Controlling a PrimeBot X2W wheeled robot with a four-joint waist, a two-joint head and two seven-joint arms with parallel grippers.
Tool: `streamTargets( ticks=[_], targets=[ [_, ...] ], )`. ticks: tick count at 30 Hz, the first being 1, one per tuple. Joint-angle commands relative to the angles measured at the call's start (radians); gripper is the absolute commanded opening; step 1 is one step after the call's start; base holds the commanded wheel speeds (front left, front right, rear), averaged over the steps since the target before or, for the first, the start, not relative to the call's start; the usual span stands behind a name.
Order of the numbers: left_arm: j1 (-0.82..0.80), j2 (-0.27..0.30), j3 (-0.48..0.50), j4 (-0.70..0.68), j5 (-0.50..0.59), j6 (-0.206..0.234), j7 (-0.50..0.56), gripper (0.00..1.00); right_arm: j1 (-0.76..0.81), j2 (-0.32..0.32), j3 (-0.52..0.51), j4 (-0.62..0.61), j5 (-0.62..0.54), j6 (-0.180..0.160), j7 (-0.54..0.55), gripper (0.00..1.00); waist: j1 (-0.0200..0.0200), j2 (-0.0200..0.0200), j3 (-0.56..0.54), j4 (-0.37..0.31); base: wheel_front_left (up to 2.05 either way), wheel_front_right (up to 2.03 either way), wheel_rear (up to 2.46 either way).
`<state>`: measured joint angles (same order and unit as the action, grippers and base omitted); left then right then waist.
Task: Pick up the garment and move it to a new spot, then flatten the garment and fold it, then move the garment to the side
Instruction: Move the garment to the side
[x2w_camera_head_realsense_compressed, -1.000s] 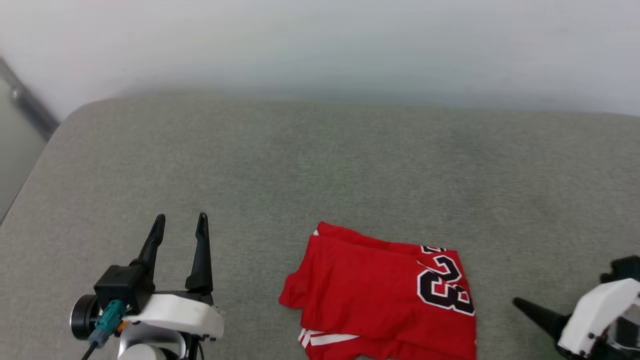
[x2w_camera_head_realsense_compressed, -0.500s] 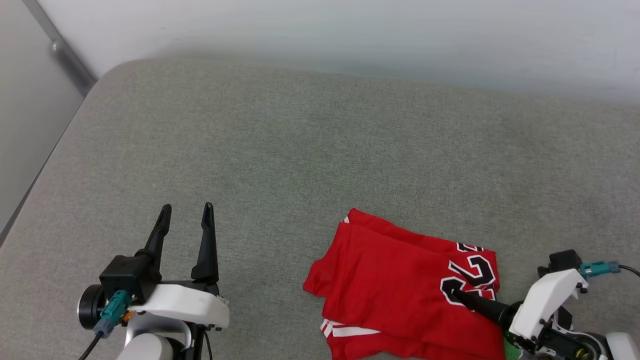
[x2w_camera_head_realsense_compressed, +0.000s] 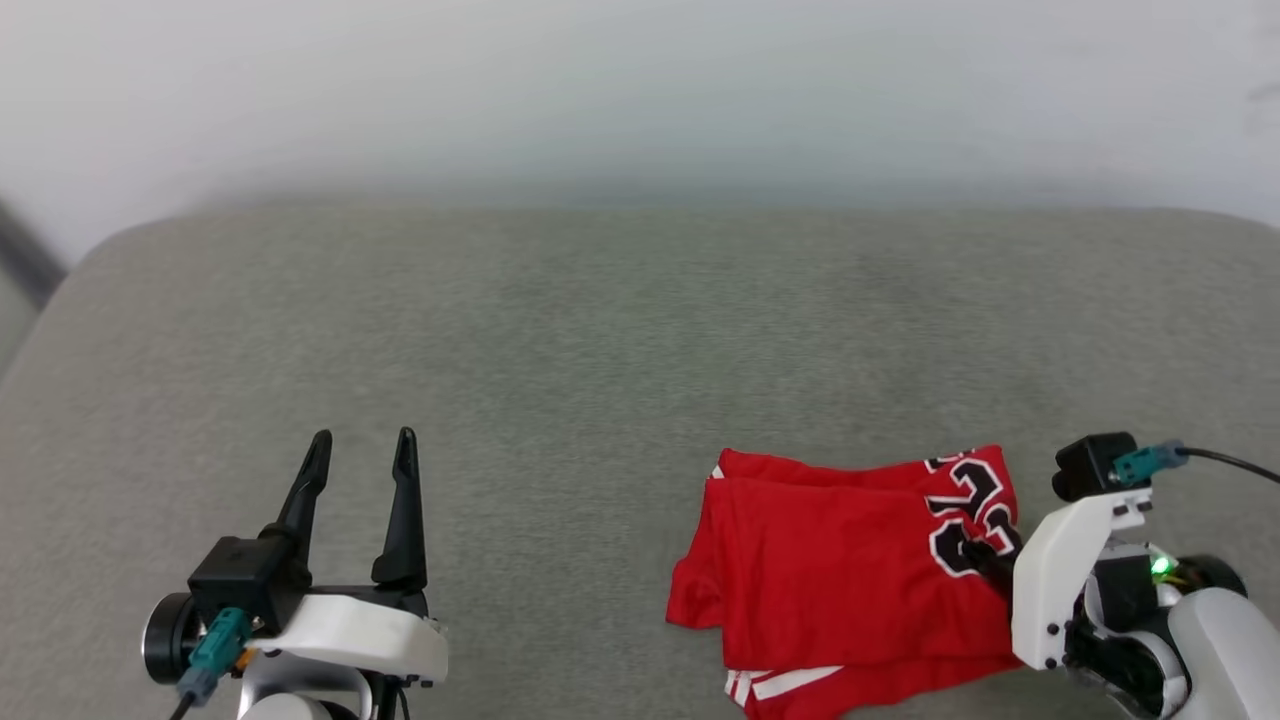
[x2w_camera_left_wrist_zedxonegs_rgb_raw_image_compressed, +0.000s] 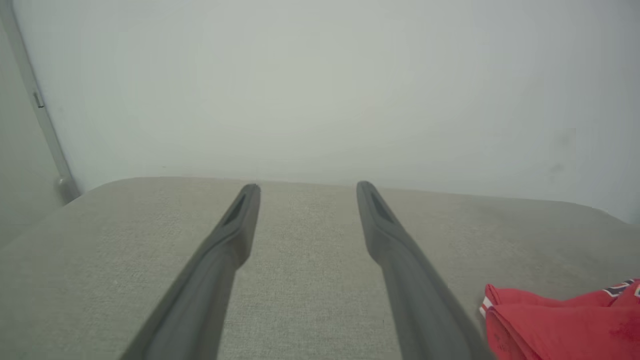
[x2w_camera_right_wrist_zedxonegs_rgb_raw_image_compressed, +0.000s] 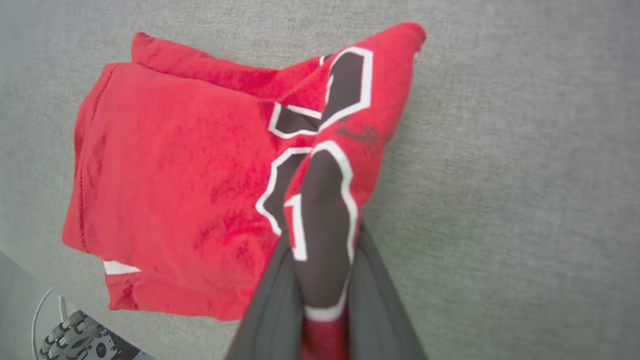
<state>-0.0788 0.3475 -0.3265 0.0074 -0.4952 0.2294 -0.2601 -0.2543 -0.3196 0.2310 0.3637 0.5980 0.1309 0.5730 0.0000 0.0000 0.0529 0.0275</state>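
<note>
The red garment (x2w_camera_head_realsense_compressed: 840, 560) lies folded on the grey cushion, with black-and-white number lettering along its right edge and white striped trim at its near edge. My right gripper (x2w_camera_head_realsense_compressed: 985, 555) is shut on that lettered edge. In the right wrist view the fabric is bunched between the fingers (x2w_camera_right_wrist_zedxonegs_rgb_raw_image_compressed: 270, 305), and the rest of the garment (x2w_camera_right_wrist_zedxonegs_rgb_raw_image_compressed: 170, 175) spreads to the left. My left gripper (x2w_camera_head_realsense_compressed: 362, 437) hovers open above bare cushion, well left of the garment. In the left wrist view the left gripper (x2w_camera_left_wrist_zedxonegs_rgb_raw_image_compressed: 307, 186) holds nothing, and the garment (x2w_camera_left_wrist_zedxonegs_rgb_raw_image_compressed: 560, 320) shows at lower right.
The grey cushion (x2w_camera_head_realsense_compressed: 600, 330) runs wide to the left and back, and its rounded left corner (x2w_camera_head_realsense_compressed: 60, 290) drops off. A pale wall (x2w_camera_head_realsense_compressed: 640, 90) stands behind it. A cable and part of the robot's base (x2w_camera_right_wrist_zedxonegs_rgb_raw_image_compressed: 70, 340) lie below the cushion's near edge.
The head camera has shifted. My right gripper came in from the right onto the numbered edge and is now shut on it. The garment now lies further right of the left gripper.
</note>
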Motion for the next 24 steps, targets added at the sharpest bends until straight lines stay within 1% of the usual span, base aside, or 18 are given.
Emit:
streamTargets(
  ticks=[1, 3, 7, 9, 12, 15, 17, 18, 19, 20, 21, 24],
  targets=[
    [0.011, 0.008, -0.003, -0.014, 0.009, 0.005, -0.004, 1.00, -0.035, -0.010, 0.013, 0.007, -0.047, 0.000, -0.005, 0.00, 0.0000, 0.0000, -0.006, -0.103, 0.00, 0.00, 0.00],
    [0.008, 0.009, -0.006, -0.024, 0.008, 0.001, -0.002, 1.00, -0.058, -0.021, 0.028, 0.017, -0.096, -0.001, -0.001, 0.00, 0.0000, 0.0000, 0.003, -0.160, 0.00, 0.00, 0.00],
    [-0.010, 0.018, -0.008, -0.051, 0.016, 0.003, 0.005, 1.00, -0.113, -0.015, 0.045, 0.038, -0.144, -0.001, -0.016, 0.00, 0.0000, 0.0000, 0.046, -0.277, 0.00, 0.00, 0.00],
    [-0.025, 0.027, -0.009, -0.070, 0.022, 0.002, 0.012, 1.00, -0.150, -0.016, 0.056, 0.053, -0.161, -0.001, -0.033, 0.00, 0.0000, 0.0000, 0.081, -0.333, 0.00, 0.00, 0.00],
    [-0.062, 0.041, -0.019, -0.100, 0.038, -0.008, 0.030, 1.00, -0.206, -0.020, 0.059, 0.084, -0.183, -0.001, -0.070, 0.00, 0.0000, 0.0000, 0.145, -0.396, 0.00, 0.00, 0.00],
    [-0.117, 0.057, -0.036, -0.127, 0.060, -0.022, 0.054, 1.00, -0.273, -0.037, 0.045, 0.128, -0.206, -0.001, -0.122, 0.00, 0.0000, 0.0000, 0.224, -0.427, 0.00, 0.00, 0.00],
    [-0.160, 0.066, -0.042, -0.141, 0.068, -0.036, 0.071, 1.00, -0.321, -0.054, 0.033, 0.166, -0.242, -0.001, -0.158, 0.00, 0.0000, 0.0000, 0.279, -0.434, 0.00, 0.00, 0.00],
    [-0.160, 0.066, -0.042, -0.141, 0.068, -0.036, 0.071, 1.00, -0.321, -0.054, 0.033, 0.166, -0.242, -0.001, -0.158, 0.00, 0.0000, 0.0000, 0.279, -0.434, 0.00, 0.00, 0.00],
    [-0.201, 0.088, -0.039, -0.155, 0.083, -0.041, 0.091, 1.00, -0.373, -0.062, 0.007, 0.202, -0.276, -0.001, -0.196, 0.00, 0.0000, 0.0000, 0.340, -0.440, 0.00, 0.00, 0.00],
    [-0.201, 0.088, -0.039, -0.155, 0.083, -0.041, 0.091, 1.00, -0.373, -0.062, 0.007, 0.202, -0.276, -0.001, -0.196, 0.00, 0.0000, 0.0000, 0.340, -0.440, 0.00, 0.00, 0.00],
    [-0.221, 0.094, -0.040, -0.161, 0.089, -0.046, 0.098, 1.00, -0.397, -0.070, -0.010, 0.224, -0.301, -0.001, -0.213, 0.00, 0.0000, 0.0000, 0.366, -0.439, 0.00, 0.00, 0.00],
    [-0.275, 0.112, -0.044, -0.179, 0.107, -0.063, 0.119, 1.00, -0.462, -0.100, -0.087, 0.299, -0.353, -0.001, -0.268, 0.00, 0.0000, 0.0000, 0.430, -0.427, 0.00, 0.00, 0.00]
  ],
)
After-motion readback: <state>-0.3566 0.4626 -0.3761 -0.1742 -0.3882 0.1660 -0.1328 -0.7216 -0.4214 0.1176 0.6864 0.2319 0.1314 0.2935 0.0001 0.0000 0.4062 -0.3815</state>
